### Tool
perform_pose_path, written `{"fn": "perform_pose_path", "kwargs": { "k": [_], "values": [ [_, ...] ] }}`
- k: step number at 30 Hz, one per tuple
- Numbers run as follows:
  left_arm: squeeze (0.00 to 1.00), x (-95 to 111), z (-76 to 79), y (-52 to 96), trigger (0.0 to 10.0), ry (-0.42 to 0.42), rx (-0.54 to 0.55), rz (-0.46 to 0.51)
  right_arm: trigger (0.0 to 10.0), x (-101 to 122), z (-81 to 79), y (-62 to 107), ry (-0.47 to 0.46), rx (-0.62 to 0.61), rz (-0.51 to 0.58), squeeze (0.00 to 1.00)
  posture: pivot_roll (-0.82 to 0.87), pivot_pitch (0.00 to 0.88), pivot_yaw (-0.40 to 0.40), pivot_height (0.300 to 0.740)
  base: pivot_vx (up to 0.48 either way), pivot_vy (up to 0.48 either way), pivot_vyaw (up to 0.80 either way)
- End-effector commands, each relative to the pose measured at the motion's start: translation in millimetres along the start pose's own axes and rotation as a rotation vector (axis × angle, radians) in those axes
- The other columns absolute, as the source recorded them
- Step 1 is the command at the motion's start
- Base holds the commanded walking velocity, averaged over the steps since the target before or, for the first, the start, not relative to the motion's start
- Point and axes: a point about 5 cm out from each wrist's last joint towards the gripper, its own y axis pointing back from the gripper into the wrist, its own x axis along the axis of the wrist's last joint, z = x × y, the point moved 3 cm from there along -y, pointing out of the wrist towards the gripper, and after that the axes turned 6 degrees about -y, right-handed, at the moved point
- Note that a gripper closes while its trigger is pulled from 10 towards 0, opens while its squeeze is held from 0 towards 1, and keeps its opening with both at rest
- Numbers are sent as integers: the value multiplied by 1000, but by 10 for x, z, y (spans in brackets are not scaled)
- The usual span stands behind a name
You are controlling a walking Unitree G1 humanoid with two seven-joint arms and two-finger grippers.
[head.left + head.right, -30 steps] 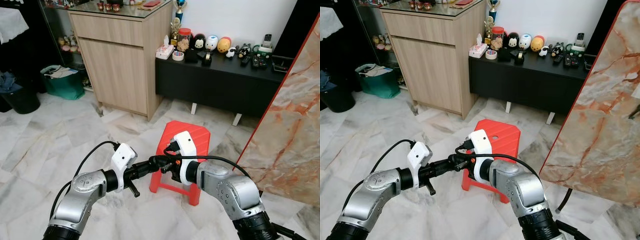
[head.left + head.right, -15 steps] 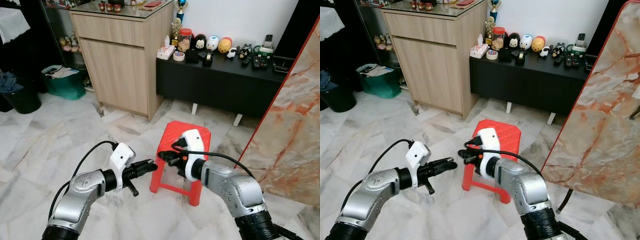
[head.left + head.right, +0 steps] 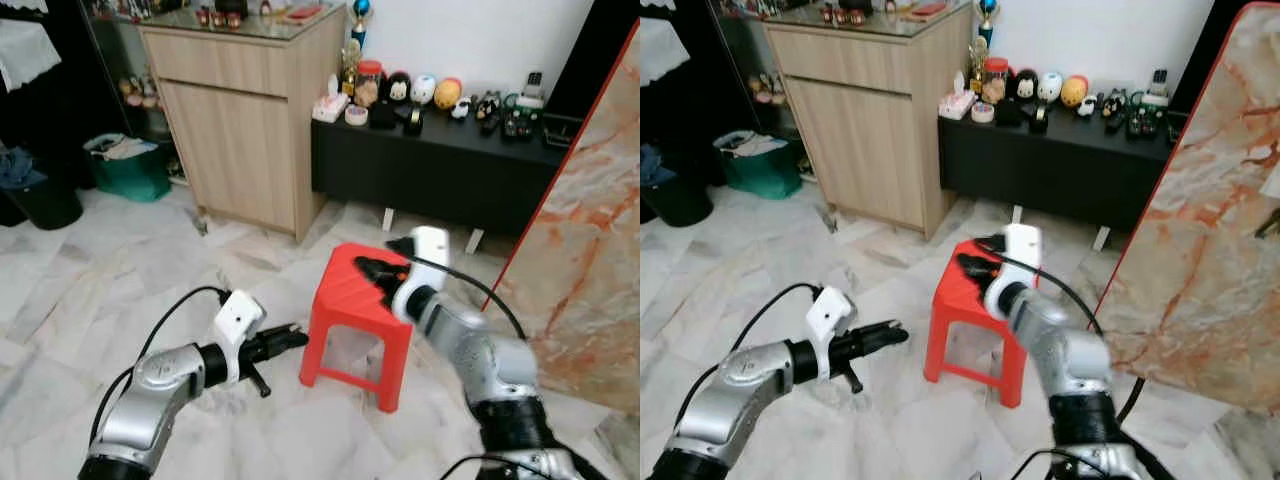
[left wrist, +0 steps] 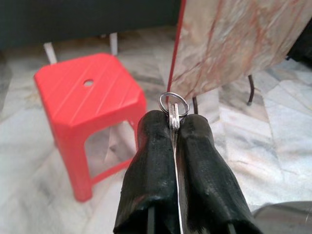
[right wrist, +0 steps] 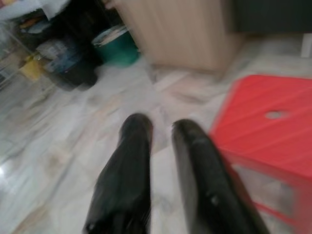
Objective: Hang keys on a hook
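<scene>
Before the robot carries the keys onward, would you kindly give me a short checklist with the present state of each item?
1. Keys held: ok. The left claw is shut on the keys, with the key ring poking out past its tips.
2. Right claw free: ok. The right claw is open and holds nothing, above the red stool.
3. Claws apart: ok. The left claw sits low beside the stool, the right claw over its top.
4. Hook located: cannot tell. No hook can be made out.
5. Path ahead: not ok. The stool stands directly ahead, and the marble slab leans on the right.
</scene>
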Motion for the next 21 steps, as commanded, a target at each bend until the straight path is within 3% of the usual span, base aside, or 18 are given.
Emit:
{"fn": "perform_pose_path", "kwargs": {
  "k": [1,3,6,11,12,13,14,15,17,21],
  "values": [
    [0,-44,-39,51,0,3,22,-10,10000,-27,135,-7,-22,-57,0,0,48,0,-66,736,0,0,0],
    [0,-84,-41,68,0,11,33,-17,10000,-115,257,-2,-42,-94,-16,0,51,0,-66,736,0,0,0],
    [0,-101,-46,73,0,19,45,-17,10000,-173,314,2,-41,-110,-27,0,51,0,-66,736,0,0,0],
    [0,-165,-101,67,0,21,111,-18,10000,-461,557,5,-25,-191,-92,0,46,0,-63,736,0,0,0],
    [0,-190,-140,64,1686,16,147,-19,10000,-570,643,18,7,-222,-119,0,44,0,-62,736,0,0,0],
    [0,-199,-157,63,1686,16,163,-18,10000,-613,673,24,18,-231,-130,0,44,0,-62,736,0,0,0],
    [0,-222,-198,66,10000,32,203,-11,10000,-732,745,47,68,-261,-164,0,41,0,-59,736,0,0,0],
    [0,-249,-240,71,10000,52,247,-4,10000,-865,827,79,130,-290,-204,0,41,0,-59,736,0,0,0],
    [0,-359,-299,89,10000,80,321,-22,10000,-1119,922,148,63,-314,-253,0,39,0,-57,736,0,0,0],
    [0,-546,-342,129,10000,132,400,-60,10000,-1337,1044,255,94,-360,-297,0,43,0,-52,736,0,0,0]
  ]
}}
